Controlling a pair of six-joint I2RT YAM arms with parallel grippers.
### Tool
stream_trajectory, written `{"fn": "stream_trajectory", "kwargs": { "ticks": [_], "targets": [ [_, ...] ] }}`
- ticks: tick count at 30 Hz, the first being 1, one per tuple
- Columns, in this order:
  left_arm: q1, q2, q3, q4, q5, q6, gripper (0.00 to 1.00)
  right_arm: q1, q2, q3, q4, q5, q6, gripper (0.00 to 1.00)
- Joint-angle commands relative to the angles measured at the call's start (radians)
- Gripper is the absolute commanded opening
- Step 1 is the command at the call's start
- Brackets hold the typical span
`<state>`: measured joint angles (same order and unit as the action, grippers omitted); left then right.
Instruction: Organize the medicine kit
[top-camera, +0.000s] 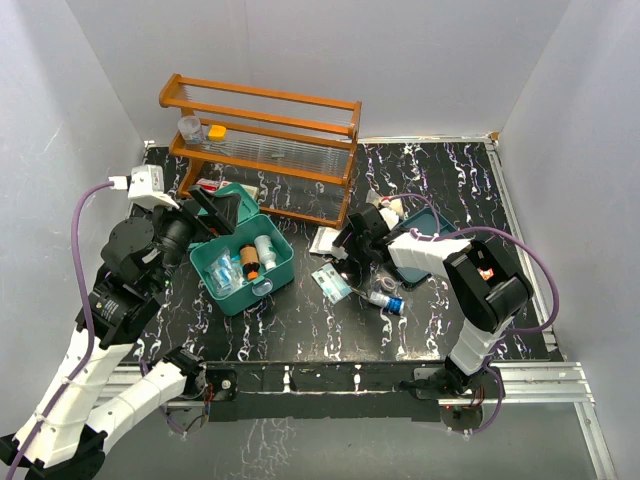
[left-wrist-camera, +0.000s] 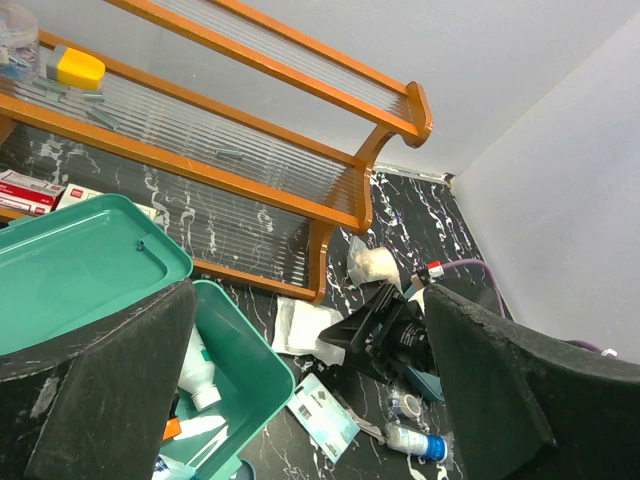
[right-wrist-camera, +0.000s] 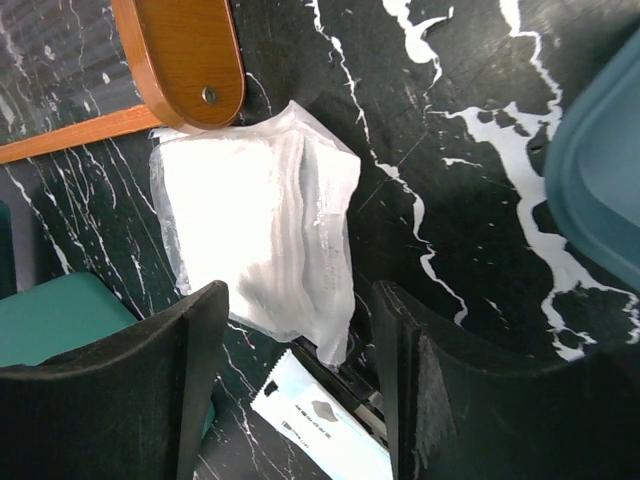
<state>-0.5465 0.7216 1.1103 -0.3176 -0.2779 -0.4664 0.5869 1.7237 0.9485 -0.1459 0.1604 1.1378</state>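
Top external — whole medicine kit (top-camera: 280, 272)

wooden rack (top-camera: 260, 128) walls off the back, its foot (right-wrist-camera: 185, 50) just beside the white pouch (right-wrist-camera: 250, 230), bare gap between pouch and teal tray (right-wrist-camera: 600, 170), medicine kit (top-camera: 268, 285) open from above, raised lid (left-wrist-camera: 70, 265) blocks its back-left, packet (top-camera: 330, 283) and small bottle (top-camera: 388, 300) litter mid-table, front strip of table (top-camera: 320, 335) free

One wooden rack (top-camera: 260, 130), one clear jar (top-camera: 189, 127) on it, one green box (top-camera: 268, 288), one dark teal tray (right-wrist-camera: 600, 180), one clear packet (right-wrist-camera: 260, 240), one flat sachet (top-camera: 330, 283), one blue-capped bottle (top-camera: 388, 300) on surface (top-camera: 300, 330), one red-white carton (left-wrist-camera: 28, 190).
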Motion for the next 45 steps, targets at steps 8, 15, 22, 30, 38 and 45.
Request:
{"fn": "stream_trajectory", "kwargs": {
  "ticks": [8,15,22,30,38,45],
  "targets": [
    [-0.001,-0.017,-0.013,0.018,-0.041,-0.006,0.96,-0.003,0.038,-0.024,0.129,0.029,0.073,0.34],
    [-0.002,-0.018,-0.028,0.012,-0.028,-0.013,0.96,-0.003,-0.015,-0.043,0.162,0.045,0.028,0.17],
    [-0.002,-0.002,-0.054,-0.007,0.051,-0.052,0.96,-0.004,-0.155,-0.099,0.194,0.009,-0.022,0.15],
    [-0.002,0.047,-0.078,-0.073,0.156,-0.143,0.96,-0.004,-0.38,-0.191,0.188,-0.062,-0.032,0.15],
    [-0.002,0.103,-0.078,-0.112,0.384,-0.181,0.96,-0.003,-0.614,-0.226,0.196,-0.194,-0.131,0.14],
    [-0.003,0.279,0.067,-0.247,0.6,-0.024,0.96,-0.004,-0.678,-0.161,0.18,-0.418,-0.294,0.14]
  ]
}}
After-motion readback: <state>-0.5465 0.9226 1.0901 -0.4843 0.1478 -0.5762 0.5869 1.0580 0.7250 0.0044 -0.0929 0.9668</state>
